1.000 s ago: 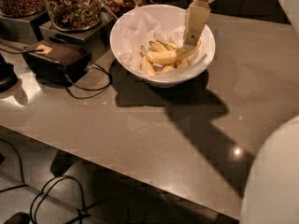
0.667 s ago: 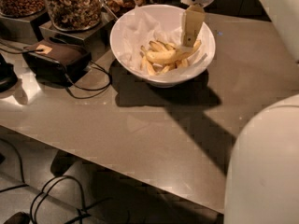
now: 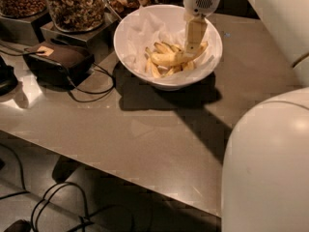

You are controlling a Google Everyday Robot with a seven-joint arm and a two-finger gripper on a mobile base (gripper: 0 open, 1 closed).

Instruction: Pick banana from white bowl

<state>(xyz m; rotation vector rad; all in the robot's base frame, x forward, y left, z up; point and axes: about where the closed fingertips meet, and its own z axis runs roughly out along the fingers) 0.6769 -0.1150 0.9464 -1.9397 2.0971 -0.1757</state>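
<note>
The white bowl (image 3: 130, 42) stands at the back middle of the grey table, lined with crumpled white paper. Several yellow bananas lie in it. The longest curved banana (image 3: 169, 58) lies across the pile, its tip pointing right towards the rim. My gripper (image 3: 191, 49) reaches straight down from above into the right half of the bowl and is still above the long banana's right part. The banana still rests on the others.
Glass jars of nuts (image 3: 75, 4) stand on dark stands at the back left. A black device (image 3: 58, 59) with cables lies left of the bowl. My white arm shell (image 3: 270, 168) fills the lower right. The table's front edge (image 3: 120, 175) runs diagonally, with cables on the floor below.
My gripper has shifted slightly left and lower into the bowl. The white arm shell at the right has grown larger in view. The bananas have not visibly moved.
</note>
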